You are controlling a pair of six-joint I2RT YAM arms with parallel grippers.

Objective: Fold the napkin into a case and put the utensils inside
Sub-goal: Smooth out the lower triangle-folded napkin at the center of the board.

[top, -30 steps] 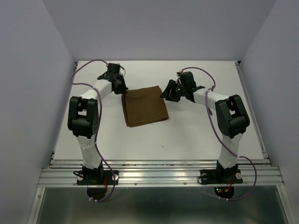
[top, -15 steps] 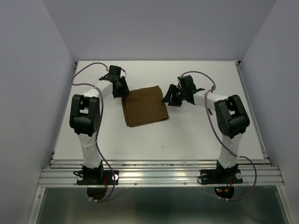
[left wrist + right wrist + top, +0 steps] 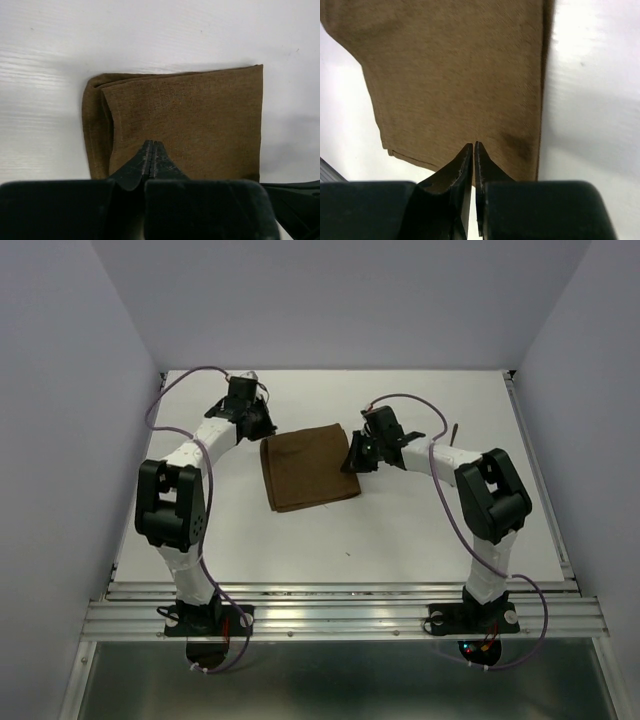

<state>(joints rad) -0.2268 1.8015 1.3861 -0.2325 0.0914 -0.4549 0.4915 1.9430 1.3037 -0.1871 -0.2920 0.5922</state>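
White flat table (image 3: 400, 530) under both your arms.

Dark brown plain cloth napkin (image 3: 308, 468), folded into a squarish layered pad, lies flat between your two grippers.

Your left gripper (image 3: 262, 428) is at one corner of the pad. Its fingers are pressed tight together, with the tips over the cloth's near edge. Cloth spreads ahead of the tips and to both sides, and stacked fold edges show ahead and to their left. You cannot tell whether any cloth is nipped between the fingers.

Your right gripper (image 3: 353, 460) is at the opposite edge of the pad. Its fingers are drawn all but together, with only a hairline slit between them. The tips sit just inside the cloth's edge; cloth runs ahead and to the left, bare table to the right. Again, no pinch can be confirmed.

Slim dark brown stick-shaped utensil (image 3: 456, 431) lies on the table behind the right gripper, past its arm and well apart from the napkin. It is too small to tell fork from spoon.
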